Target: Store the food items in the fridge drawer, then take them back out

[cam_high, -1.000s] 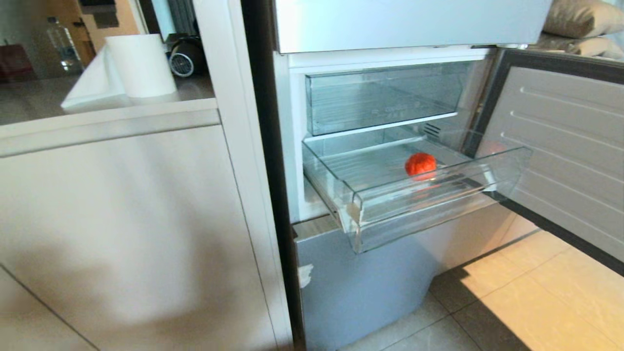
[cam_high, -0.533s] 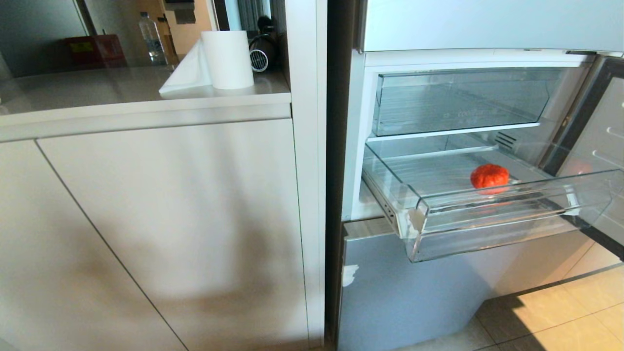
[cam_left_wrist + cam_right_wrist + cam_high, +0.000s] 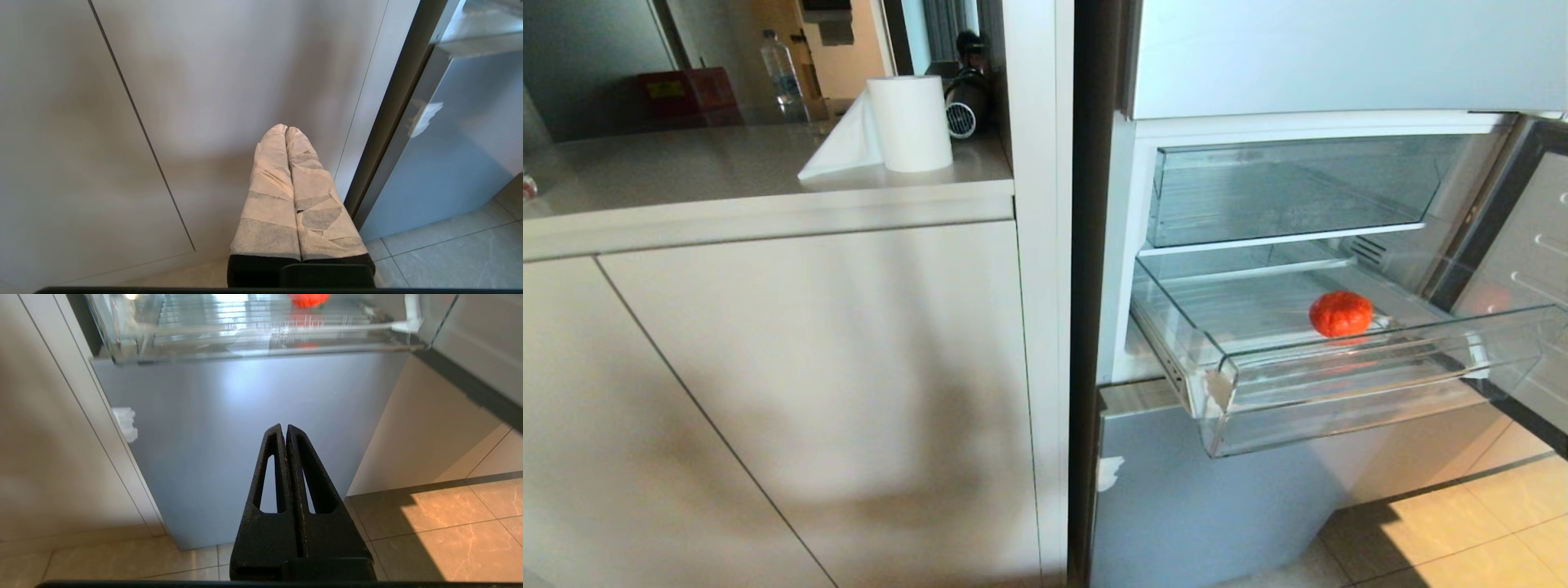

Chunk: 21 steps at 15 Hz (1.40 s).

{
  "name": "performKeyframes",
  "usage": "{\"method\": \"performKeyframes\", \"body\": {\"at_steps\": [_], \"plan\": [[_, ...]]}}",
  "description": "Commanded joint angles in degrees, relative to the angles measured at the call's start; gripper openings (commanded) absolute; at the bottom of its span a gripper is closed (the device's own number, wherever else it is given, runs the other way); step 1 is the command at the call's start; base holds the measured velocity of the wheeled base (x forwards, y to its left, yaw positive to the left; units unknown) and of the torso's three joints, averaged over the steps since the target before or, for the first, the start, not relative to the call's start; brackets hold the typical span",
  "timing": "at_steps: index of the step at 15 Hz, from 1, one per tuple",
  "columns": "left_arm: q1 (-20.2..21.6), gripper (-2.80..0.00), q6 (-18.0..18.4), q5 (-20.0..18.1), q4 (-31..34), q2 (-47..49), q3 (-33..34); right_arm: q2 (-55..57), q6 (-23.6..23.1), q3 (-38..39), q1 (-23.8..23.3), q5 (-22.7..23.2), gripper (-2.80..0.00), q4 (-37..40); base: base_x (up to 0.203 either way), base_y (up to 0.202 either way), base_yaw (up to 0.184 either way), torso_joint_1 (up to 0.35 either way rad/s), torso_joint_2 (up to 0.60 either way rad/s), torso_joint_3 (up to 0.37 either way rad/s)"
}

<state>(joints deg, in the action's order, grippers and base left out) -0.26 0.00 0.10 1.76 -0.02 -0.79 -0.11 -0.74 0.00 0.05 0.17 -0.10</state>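
- sitting in the pulled-out drawer point(image 3: 1339, 384) at 3 o'clock in the head view, the fruit point(image 3: 1340, 314) looks stored; removal remains.
- left gripper point(image 3: 286, 130): fingers closed, empty, facing cabinet.
- right gripper point(image 3: 284, 428): closed, empty; fruit at 12 o'clock.

The head camera swung left and tilted up slightly; nothing itself moved.

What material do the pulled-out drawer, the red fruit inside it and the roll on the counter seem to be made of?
Drawer: clear hard plastic, glossy; the ribbed floor shows through its front lip.
Fruit: red-orange and ribbed with a dull skin; real or a model, I cannot tell.
Roll: white paper, matte, with one loose sheet hanging down to the counter.
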Motion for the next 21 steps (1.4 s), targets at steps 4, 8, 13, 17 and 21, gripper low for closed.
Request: {"method": "performKeyframes", "body": {"at_steps": [4, 8, 13, 17, 21], "plan": [[0.0, -2.80, 0.0, 0.0, 0.0, 0.0, 0.0, 0.1, 0.0, 0.0, 0.0, 0.0, -2.80, -0.1, 0.000, 0.000, 0.000, 0.266, -0.55, -0.286], [0.0, -2.80, 0.0, 0.0, 0.0, 0.0, 0.0, 0.1, 0.0, 0.0, 0.0, 0.0, -2.80, 0.0, 0.000, 0.000, 0.000, 0.287, -0.58, -0.306], [0.0, -2.80, 0.0, 0.0, 0.0, 0.0, 0.0, 2.7, -0.2, 0.0, 0.0, 0.0, -2.80, 0.0, 0.000, 0.000, 0.000, 0.146, -0.29, -0.150], [0.0, -2.80, 0.0, 0.0, 0.0, 0.0, 0.0, 22.3, -0.6, -1.8, -1.6, -0.9, -2.80, -8.1, 0.000, 0.000, 0.000, 0.000, 0.00, 0.000], [0.0, -2.80, 0.0, 0.0, 0.0, 0.0, 0.0, 48.9, -0.9, -20.4, -5.1, -3.0, -2.80, -7.5, 0.000, 0.000, 0.000, 0.000, 0.00, 0.000]]}}
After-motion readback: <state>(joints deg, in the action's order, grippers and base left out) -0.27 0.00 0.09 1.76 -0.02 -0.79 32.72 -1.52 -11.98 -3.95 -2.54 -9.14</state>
